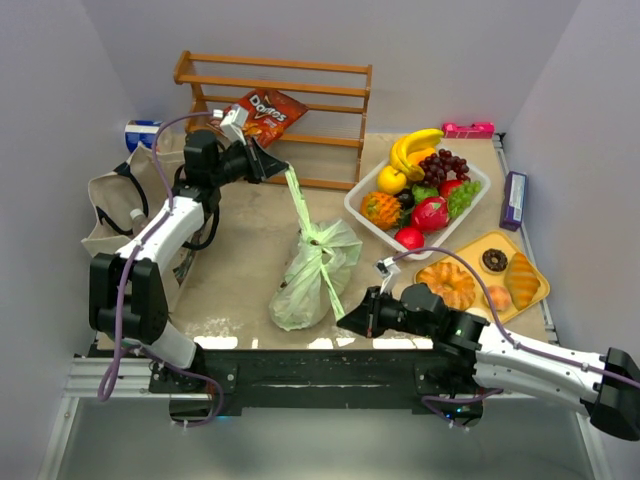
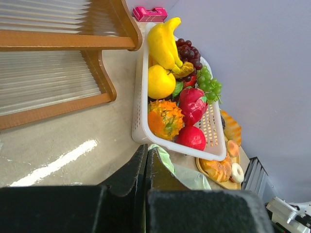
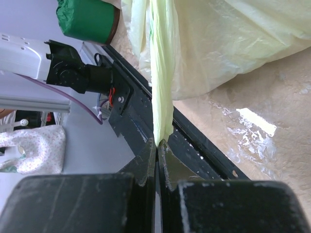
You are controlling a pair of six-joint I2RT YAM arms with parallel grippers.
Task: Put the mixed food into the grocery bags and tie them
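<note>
The pale green plastic bag (image 1: 312,262) stands filled at the table's middle front, its handles crossed at the top. My left gripper (image 1: 283,167) is shut on one handle (image 1: 296,197), stretched taut up and to the back left; it shows green at the fingertips in the left wrist view (image 2: 167,160). My right gripper (image 1: 345,320) is shut on the other handle (image 3: 161,87), pulled toward the front edge. The beige tote (image 1: 118,205) lies at the far left. Toy fruit fills a white basket (image 1: 420,185). A red snack packet (image 1: 266,113) leans on the wooden rack.
A wooden rack (image 1: 280,110) stands at the back. A yellow tray (image 1: 478,278) with pastries and a donut lies right of the bag. A purple packet (image 1: 513,198) and a pink item (image 1: 468,129) lie at the right. A green-capped item (image 3: 87,19) shows beside the bag.
</note>
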